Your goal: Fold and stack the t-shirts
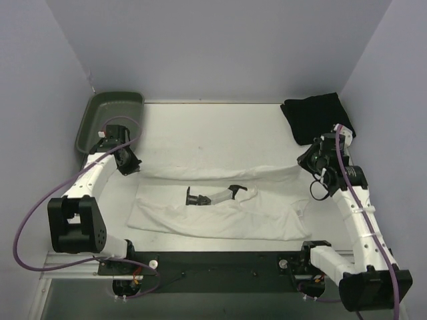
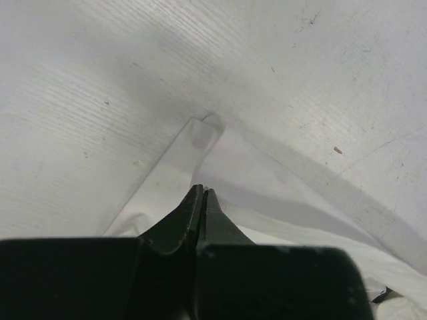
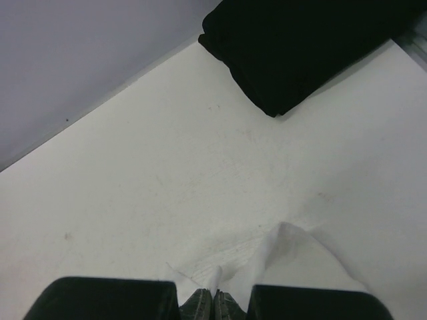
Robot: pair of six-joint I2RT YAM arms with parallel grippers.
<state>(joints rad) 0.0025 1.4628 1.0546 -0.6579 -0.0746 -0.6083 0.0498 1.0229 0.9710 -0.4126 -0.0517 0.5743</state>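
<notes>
Mid-fold, your left gripper (image 2: 200, 191) and right gripper (image 3: 213, 297), jaws closed, pinch the far edge of the white t-shirt (image 1: 267, 220); next, probably carry both evenly across it.

No text, label, brand, number or sign can be read in any of the three views. The black t-shirt (image 1: 313, 117) and the green tray (image 1: 113, 103) show only plain surfaces. A small dark and grey patch (image 1: 213, 195) at the middle of the white t-shirt may carry a marking, but it is too small to read.
</notes>
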